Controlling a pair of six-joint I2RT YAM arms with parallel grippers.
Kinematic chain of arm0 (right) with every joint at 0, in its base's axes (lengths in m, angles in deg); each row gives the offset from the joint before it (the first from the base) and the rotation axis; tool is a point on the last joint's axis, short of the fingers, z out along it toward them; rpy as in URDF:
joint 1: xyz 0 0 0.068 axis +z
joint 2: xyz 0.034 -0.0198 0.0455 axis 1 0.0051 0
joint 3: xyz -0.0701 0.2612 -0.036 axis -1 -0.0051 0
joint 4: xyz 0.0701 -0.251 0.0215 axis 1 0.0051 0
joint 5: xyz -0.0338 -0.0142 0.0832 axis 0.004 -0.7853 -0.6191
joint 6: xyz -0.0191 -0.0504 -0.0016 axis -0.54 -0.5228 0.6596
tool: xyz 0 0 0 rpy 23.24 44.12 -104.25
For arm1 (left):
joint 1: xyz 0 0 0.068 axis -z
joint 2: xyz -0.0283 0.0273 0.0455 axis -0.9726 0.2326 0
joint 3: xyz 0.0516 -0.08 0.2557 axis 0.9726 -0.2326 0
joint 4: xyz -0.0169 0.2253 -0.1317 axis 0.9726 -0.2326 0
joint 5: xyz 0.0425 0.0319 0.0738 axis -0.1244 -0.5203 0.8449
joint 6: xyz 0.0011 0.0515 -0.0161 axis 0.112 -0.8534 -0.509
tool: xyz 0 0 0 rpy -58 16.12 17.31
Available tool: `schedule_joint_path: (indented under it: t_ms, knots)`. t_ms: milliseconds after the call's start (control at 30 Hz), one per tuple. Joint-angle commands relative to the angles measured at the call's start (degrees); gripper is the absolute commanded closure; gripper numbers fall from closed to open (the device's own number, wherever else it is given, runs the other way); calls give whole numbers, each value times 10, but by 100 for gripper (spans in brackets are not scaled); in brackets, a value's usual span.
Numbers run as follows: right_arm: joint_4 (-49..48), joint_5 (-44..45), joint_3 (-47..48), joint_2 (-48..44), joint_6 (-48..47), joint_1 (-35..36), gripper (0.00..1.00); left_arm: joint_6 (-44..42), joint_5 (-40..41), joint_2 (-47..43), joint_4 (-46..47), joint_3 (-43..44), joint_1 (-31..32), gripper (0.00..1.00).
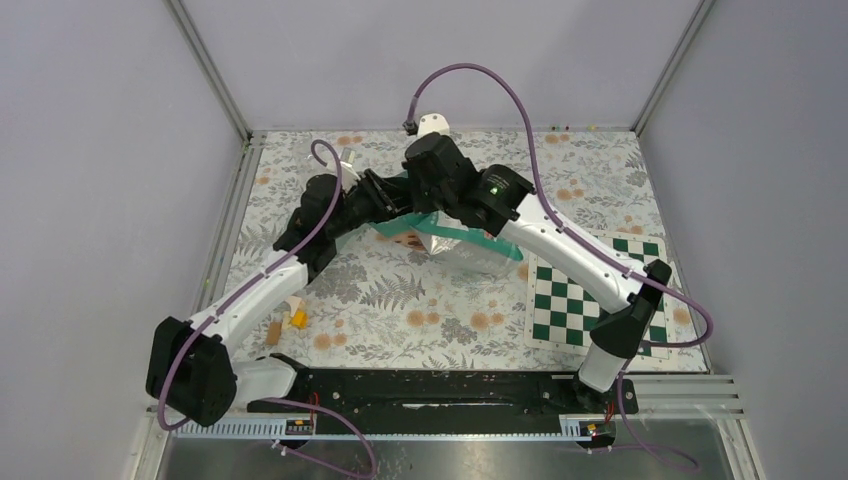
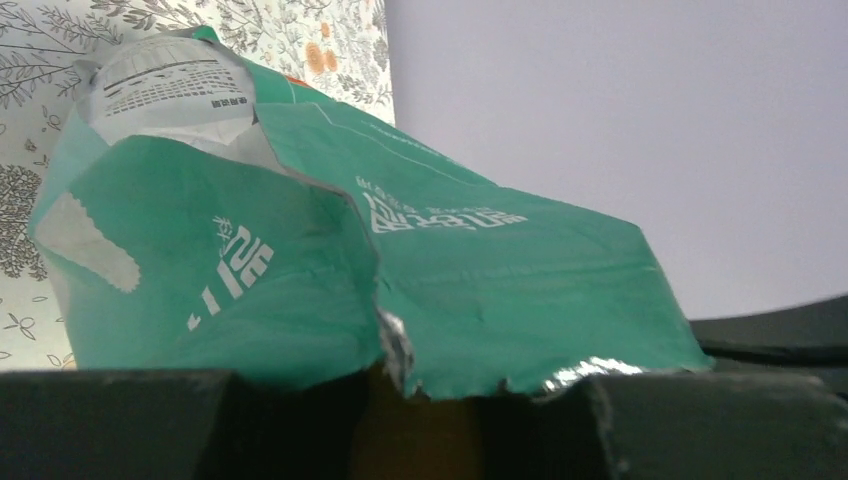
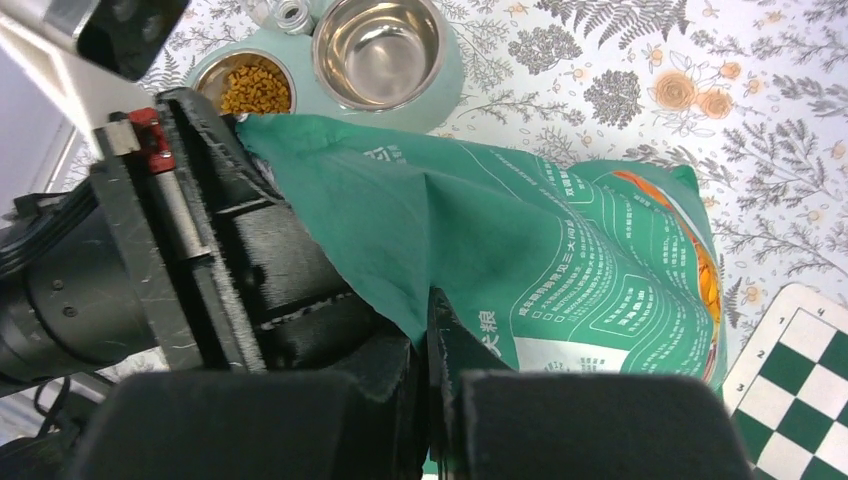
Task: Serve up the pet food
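The right gripper is pinched tight on a fold of the one green bag, and the left gripper holds a scoop in its torn, foil-lined mouth. The bag's white print is in Asian characters I cannot read. Beyond it, the pet food lies in one of two steel bowls in a mint feeder; one chessboard mat lies well apart.

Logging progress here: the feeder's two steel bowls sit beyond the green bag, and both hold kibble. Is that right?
Not quite. Only the bowl at the left holds kibble; the other bowl is empty, as the right wrist view shows. Both do sit in the feeder beyond the green bag.
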Motion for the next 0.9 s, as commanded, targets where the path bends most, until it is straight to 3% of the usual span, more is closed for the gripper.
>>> schedule_joint_path:
  t_ms: [0,433,700,867]
  knots:
    - [-18,7,7,-64,15,-30,100,53,-35,-67,55,-5,-17,100]
    - [4,-34,50,-96,46,-89,100,102,-20,-193,-16,-23,-80,100]
    - [10,-44,59,-107,53,-101,100,138,-33,-224,5,-49,-116,100]
    - [11,-50,52,-116,57,-107,100,181,-43,-238,64,-76,-137,100]
